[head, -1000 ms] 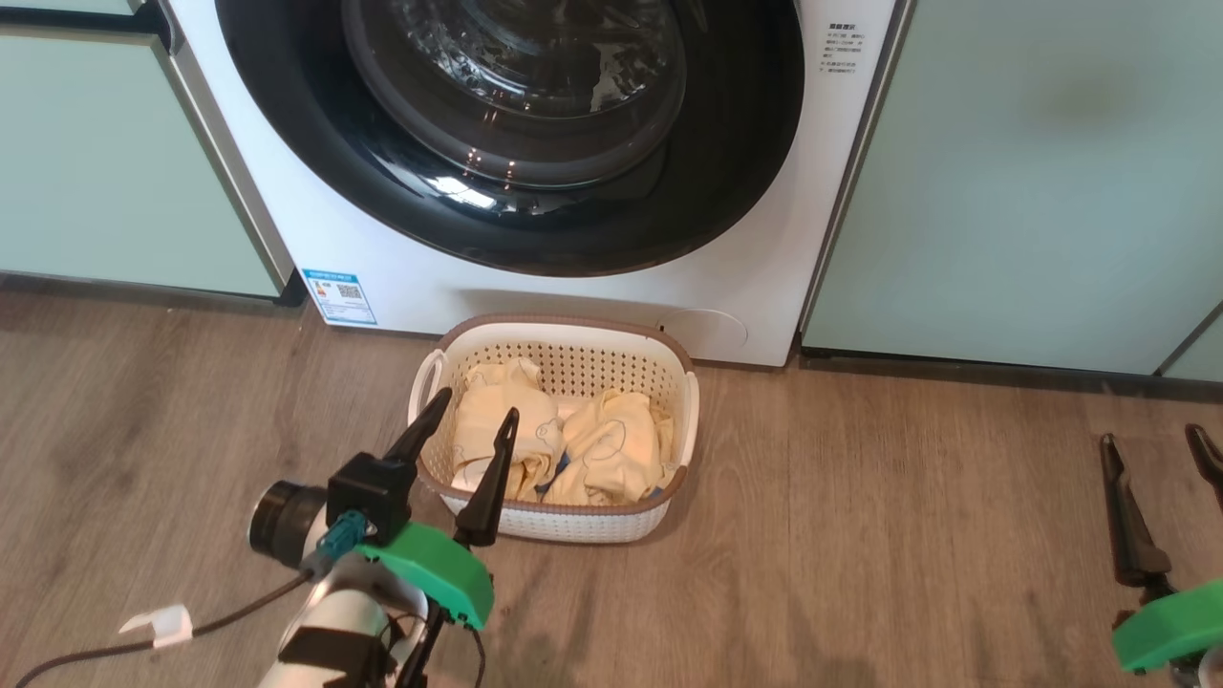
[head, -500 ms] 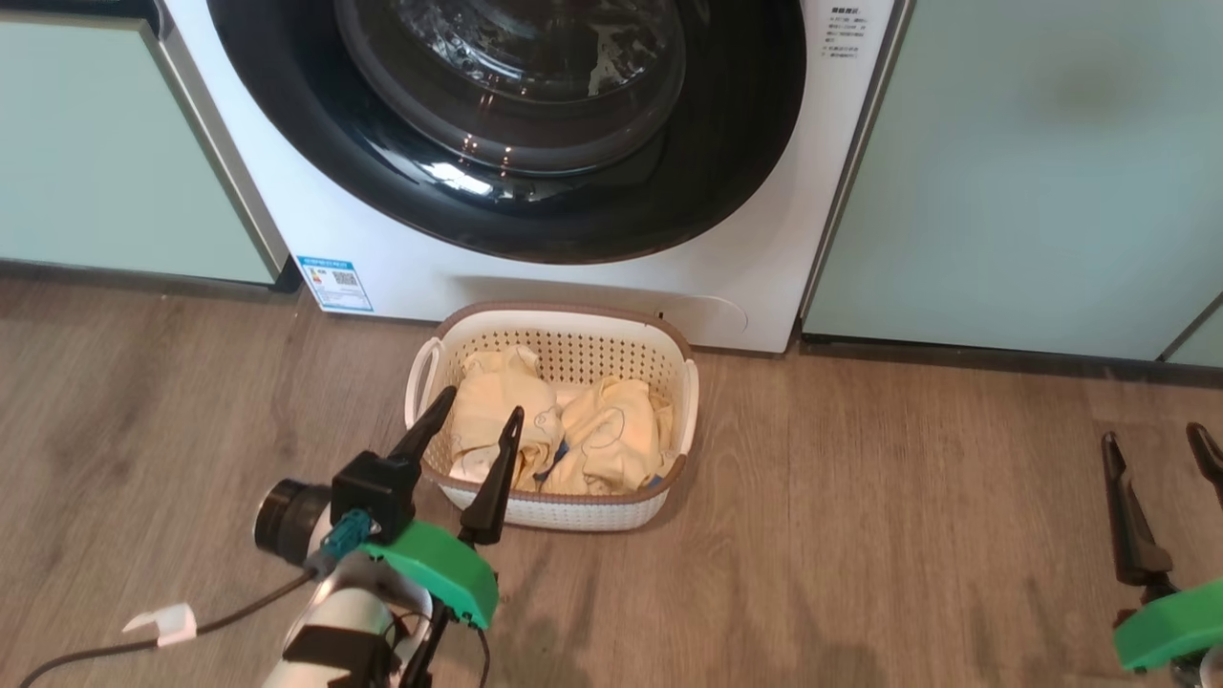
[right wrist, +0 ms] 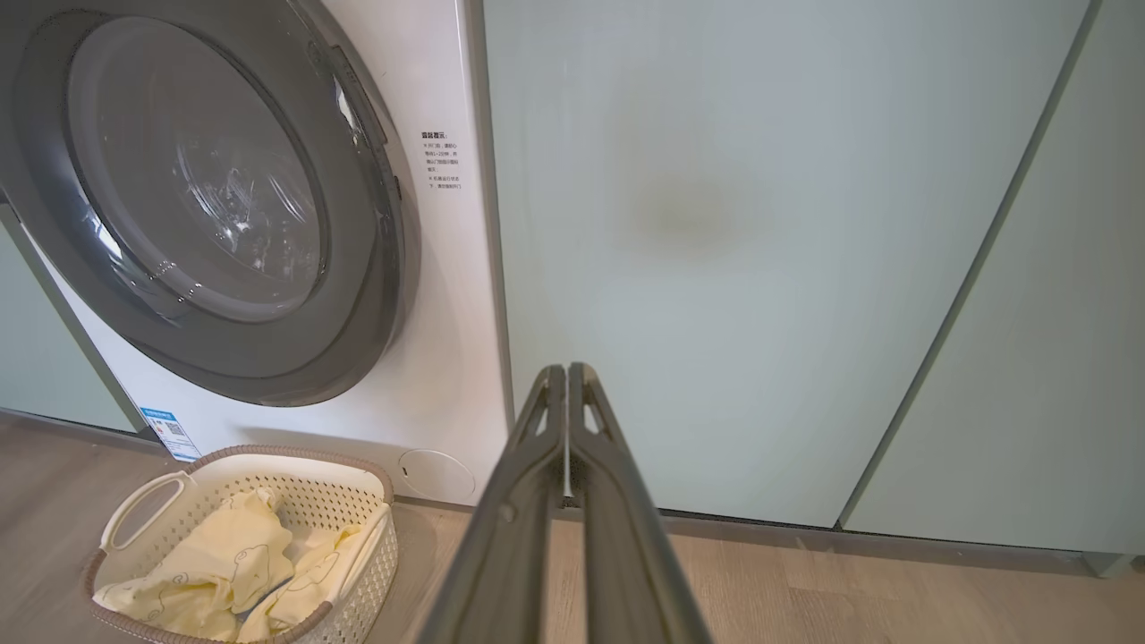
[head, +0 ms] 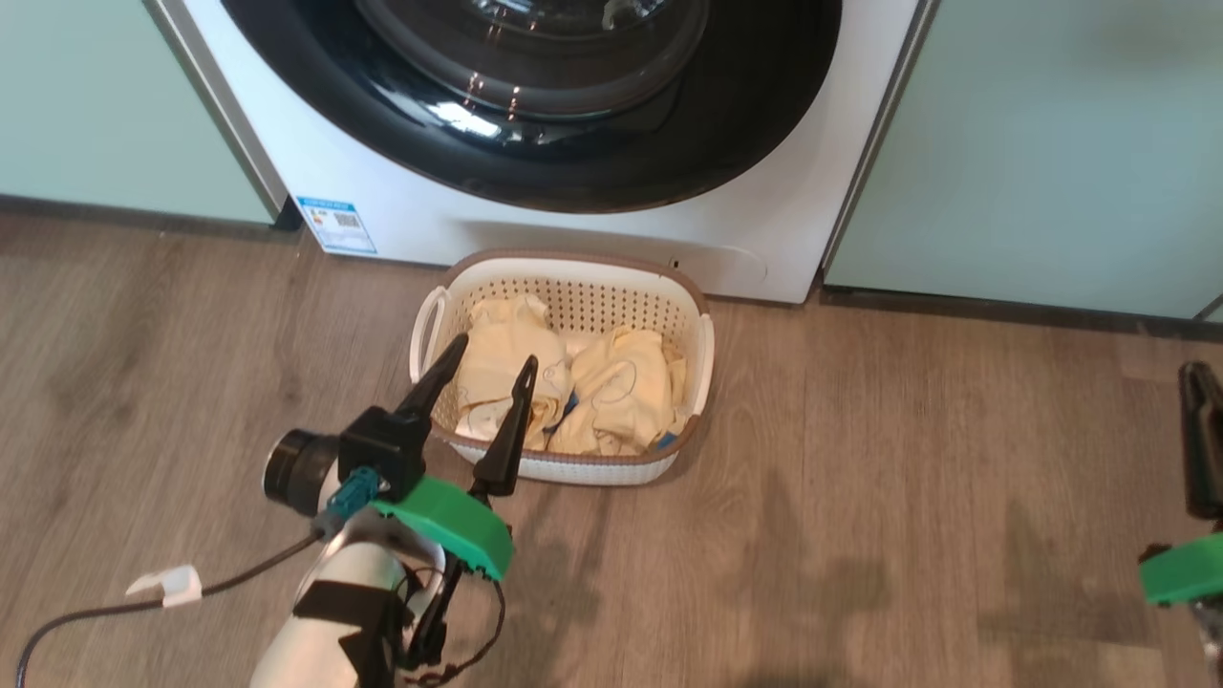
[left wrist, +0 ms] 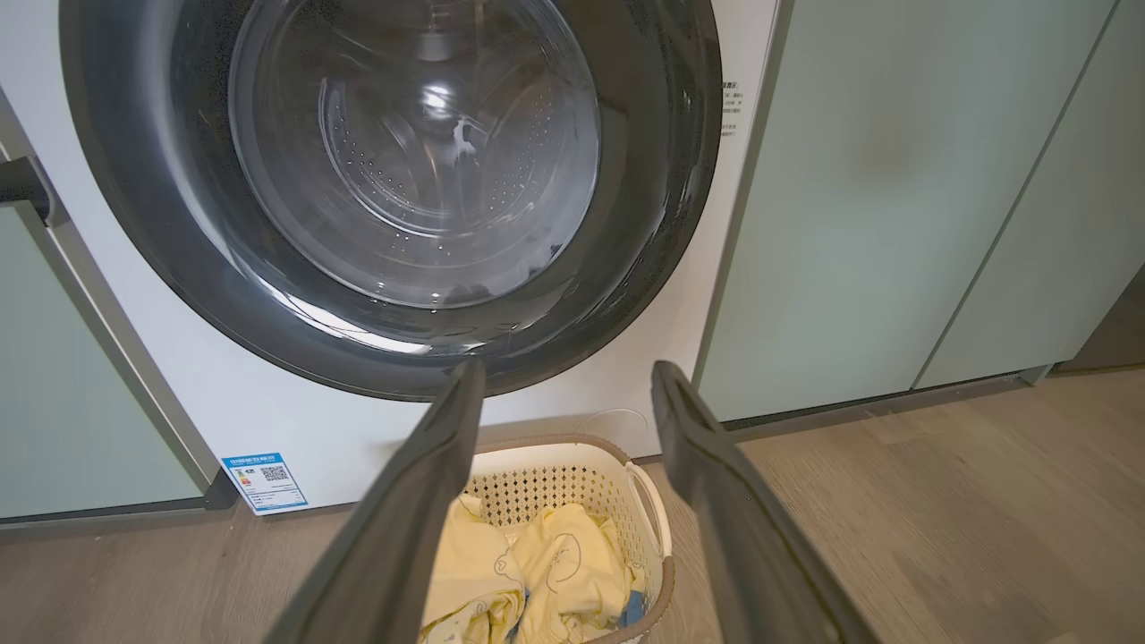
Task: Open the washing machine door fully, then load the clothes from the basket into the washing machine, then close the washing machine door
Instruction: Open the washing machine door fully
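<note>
Right wrist view: note right gripper (right wrist: pixel 567 368) pressed together, empty; locate shut washing machine door (right wrist: pixel 206 197) up-left, its right edge judged nearest this arm. Note left gripper (head: pixel 493 351) spread over basket (head: pixel 573 258) of clothes (head: pixel 621 387).

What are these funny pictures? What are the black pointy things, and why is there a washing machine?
It's a robot about to do laundry. One picture comes from a camera on its head, looking down. The other two come from cameras on its wrists. The black pointy things are its fingers. The left hand is open, close to the white basket. The right hand is shut and holds nothing; it faces a pale-green cabinet. The basket sits on the wooden floor in front of the washing machine, with yellow clothes inside. The round door is closed.
</note>
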